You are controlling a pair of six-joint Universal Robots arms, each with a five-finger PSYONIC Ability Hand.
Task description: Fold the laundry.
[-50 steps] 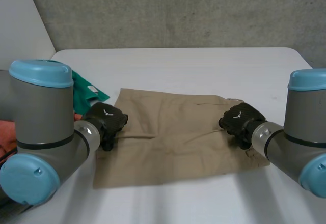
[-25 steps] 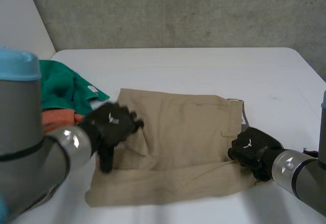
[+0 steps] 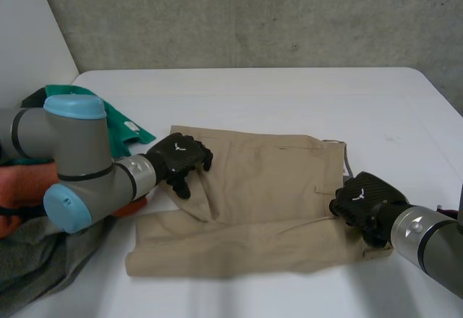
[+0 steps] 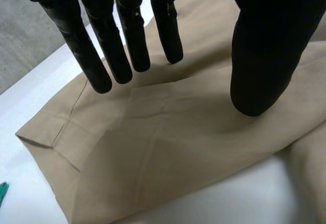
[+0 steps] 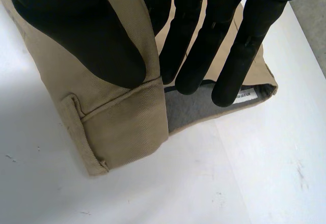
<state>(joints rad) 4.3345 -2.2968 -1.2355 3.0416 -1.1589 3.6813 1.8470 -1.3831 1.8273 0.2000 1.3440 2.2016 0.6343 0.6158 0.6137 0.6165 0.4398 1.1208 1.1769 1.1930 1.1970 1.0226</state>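
The khaki shorts point(image 3: 268, 181) are lying spread flat on the white table point(image 3: 289, 94), near its front edge, with the waistband point(image 5: 127, 127) pointing toward the robot's right side and the leg ends toward its left; the lower leg is sticking out a little past the upper one at the left end.

The left hand point(image 3: 179, 157) is hanging over the leg end of the shorts, close to the upper left corner; in the left wrist view its fingers point(image 4: 114, 46) are stretching out straight and side by side, the thumb point(image 4: 265, 56) is standing well apart from them, and nothing is sitting in the gap but the flat cloth beneath; whether the tips are touching the fabric cannot be told.

The right hand point(image 3: 362, 199) is sitting at the waistband, at the lower right corner of the shorts; in the right wrist view its thumb point(image 5: 86, 35) is lying on the outer khaki face while its straight fingers point(image 5: 204, 46) are reaching inside onto the grey lining point(image 5: 193, 107), so the upper layer of the waistband is being pinched between them; a small white label point(image 5: 246, 96) is showing at the fingertips.

Beside the left arm, a pile of other laundry is lying at the table's left edge: a green cloth point(image 3: 119, 126), an orange cloth point(image 3: 22, 195) and a grey cloth point(image 3: 43, 267).
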